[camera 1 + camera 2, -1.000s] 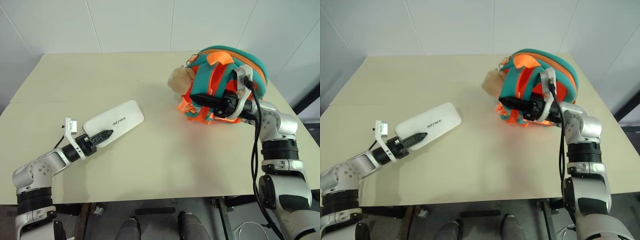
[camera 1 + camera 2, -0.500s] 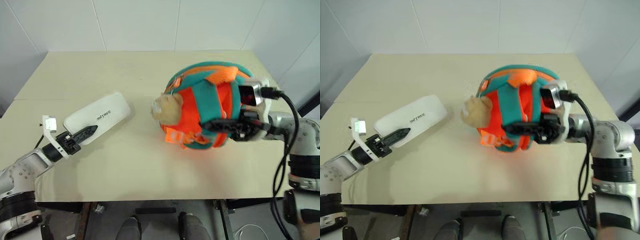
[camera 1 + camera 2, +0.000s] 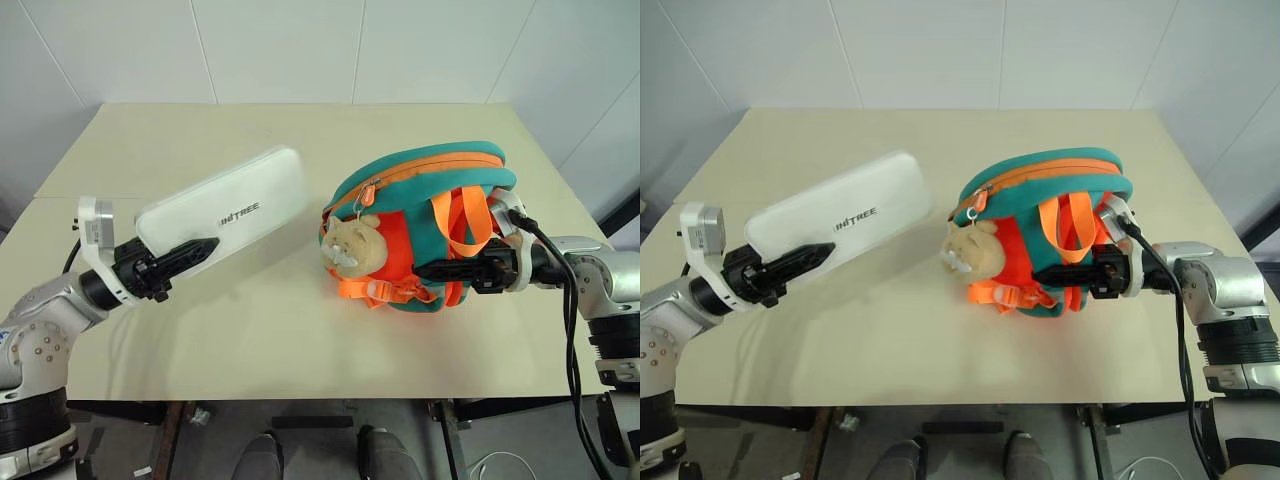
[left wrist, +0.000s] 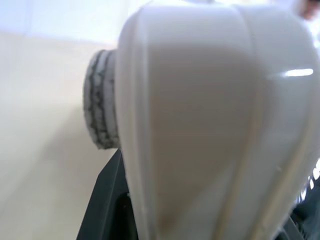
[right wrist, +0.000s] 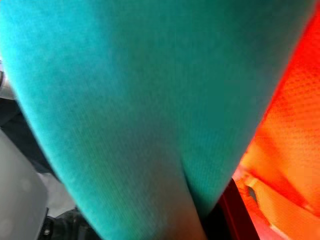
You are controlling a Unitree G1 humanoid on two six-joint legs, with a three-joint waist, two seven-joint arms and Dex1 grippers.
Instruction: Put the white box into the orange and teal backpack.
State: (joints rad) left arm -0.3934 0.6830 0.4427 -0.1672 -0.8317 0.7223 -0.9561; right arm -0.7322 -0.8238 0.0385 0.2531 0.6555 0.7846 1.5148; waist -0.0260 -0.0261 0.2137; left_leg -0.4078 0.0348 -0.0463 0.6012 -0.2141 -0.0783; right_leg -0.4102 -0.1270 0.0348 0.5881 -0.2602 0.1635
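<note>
Table (image 3: 250, 330) carries the backpack (image 3: 420, 195), sitting right of centre on its side, zipper line along the upper curve, plush animal (image 3: 350, 245) hanging off the front toward the box. The backpack looks soft and floppy: it probably sags and the mouth will not stay open unless something holds it, and from here the zipper looks mostly shut, though how far cannot be told. Right claw (image 3: 425, 270) is clamped on a teal strap among the orange loops on the pack's near side; that is a hold on the straps, not on the opening, so likely a re-grip near the zipper edge is needed. The box (image 3: 225, 205) is off the table, held up at a tilt on the left, far end pointing at the pack, only a small gap from it. It reads as a rigid, smooth plastic shell, probably light but slippery, and long, so held by one end it levers hard on the grip. Left claw (image 3: 185, 255) is closed on the box's near end, pinching across the flat; a hold closer to the middle would be steadier.
</note>
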